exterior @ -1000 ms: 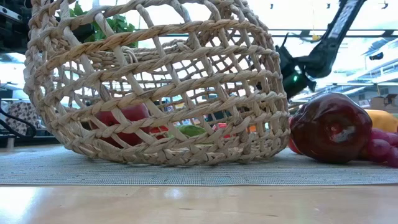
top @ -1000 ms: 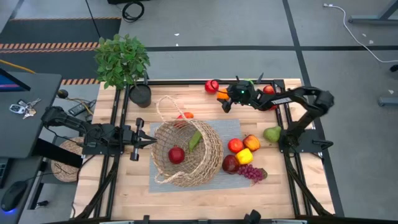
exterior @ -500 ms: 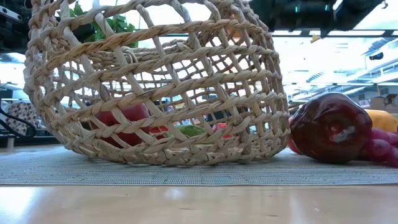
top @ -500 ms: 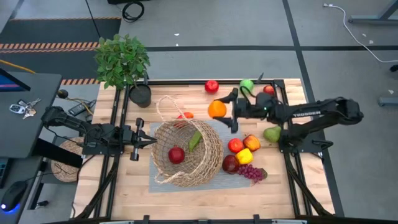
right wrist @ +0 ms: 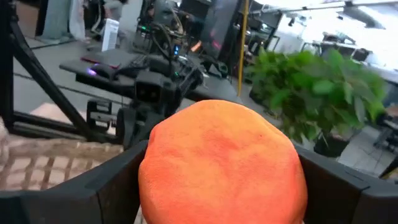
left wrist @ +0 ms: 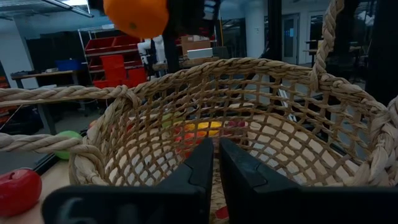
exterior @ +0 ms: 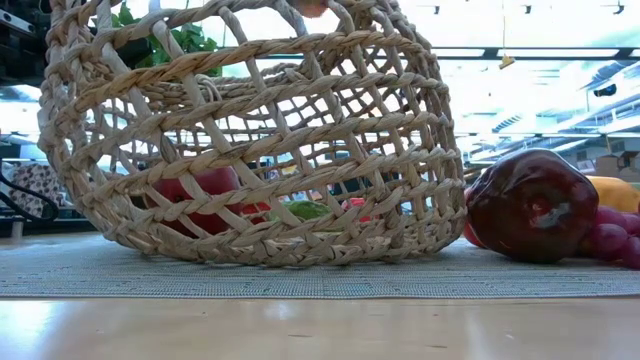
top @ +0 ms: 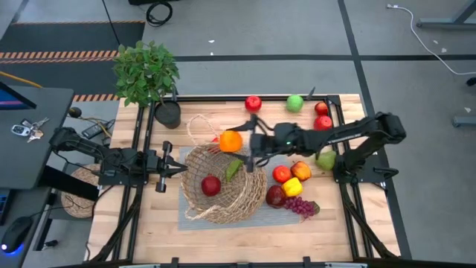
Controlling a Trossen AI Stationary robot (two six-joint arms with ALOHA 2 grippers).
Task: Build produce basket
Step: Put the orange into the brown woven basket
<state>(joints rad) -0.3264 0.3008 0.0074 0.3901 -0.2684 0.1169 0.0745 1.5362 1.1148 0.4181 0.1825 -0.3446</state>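
Note:
The tan wicker basket (top: 223,182) stands tilted on a grey mat, with a red apple (top: 210,184) and a green piece (top: 233,167) inside. My right gripper (top: 238,141) is shut on an orange (top: 230,141) above the basket's far rim. The orange also shows in the left wrist view (left wrist: 135,15). My left gripper (top: 183,170) is shut at the basket's left rim. More produce lies to the right of the basket: apples (top: 281,174), a yellow piece (top: 292,186), a pear (top: 326,159) and grapes (top: 301,206). My left gripper is shut at the basket's left rim (top: 187,171), coming level from the table's left. Its own fingers (left wrist: 199,168) hide the place of contact. The basket rests on the mat, tilted. My right gripper pinches the orange's two sides (right wrist: 155,180) between its two fingers (right wrist: 118,180). The fingers come roughly level from the table's right. The orange is lifted clear above the basket.
A potted plant (top: 147,71) stands at the far left corner. A red apple (top: 253,103), a green apple (top: 295,103) and two red apples (top: 321,115) lie along the far edge. A dark red apple (exterior: 530,205) lies beside the basket.
My right gripper has carried the orange from the far edge toward the near and left side of the table, and now holds it above the basket's far rim. The basket and my left gripper have stayed where they were.

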